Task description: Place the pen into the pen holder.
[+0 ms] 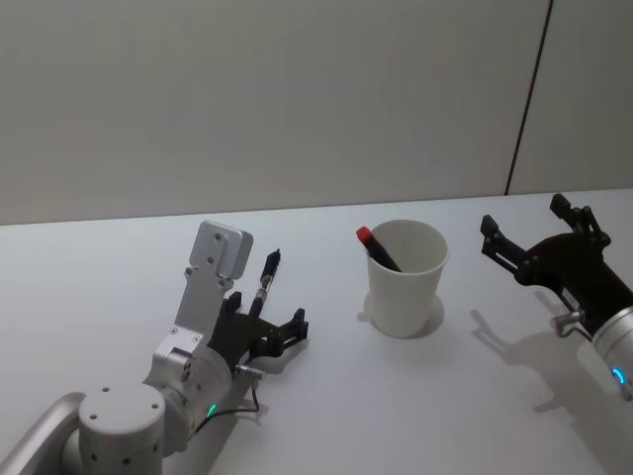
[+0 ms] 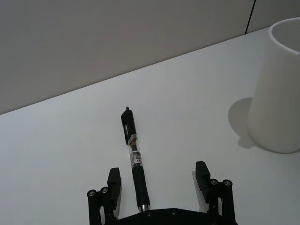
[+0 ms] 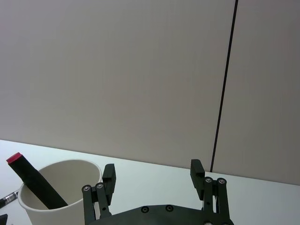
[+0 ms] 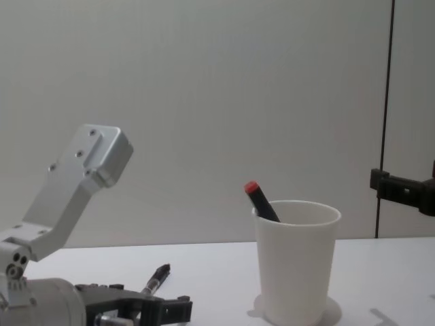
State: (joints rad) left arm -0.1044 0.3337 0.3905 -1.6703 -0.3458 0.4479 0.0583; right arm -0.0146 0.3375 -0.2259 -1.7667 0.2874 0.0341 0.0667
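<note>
A black pen (image 1: 266, 279) lies flat on the white table, left of the pen holder (image 1: 406, 287). The holder is a white paper cup standing upright, with a black marker with a red cap (image 1: 377, 248) leaning inside it. My left gripper (image 1: 265, 313) sits low at the pen's near end, open. In the left wrist view the pen (image 2: 135, 159) runs between the open fingers of the left gripper (image 2: 158, 174), nearer one of them. My right gripper (image 1: 526, 220) hovers open and empty to the right of the cup (image 3: 56, 199). The right gripper (image 3: 153, 169) is raised off the table.
The white table (image 1: 326, 416) stretches around the cup and back to a plain grey wall with a dark vertical seam (image 1: 527, 99). The left arm's wrist housing (image 4: 85, 170) rises at the left of the chest view.
</note>
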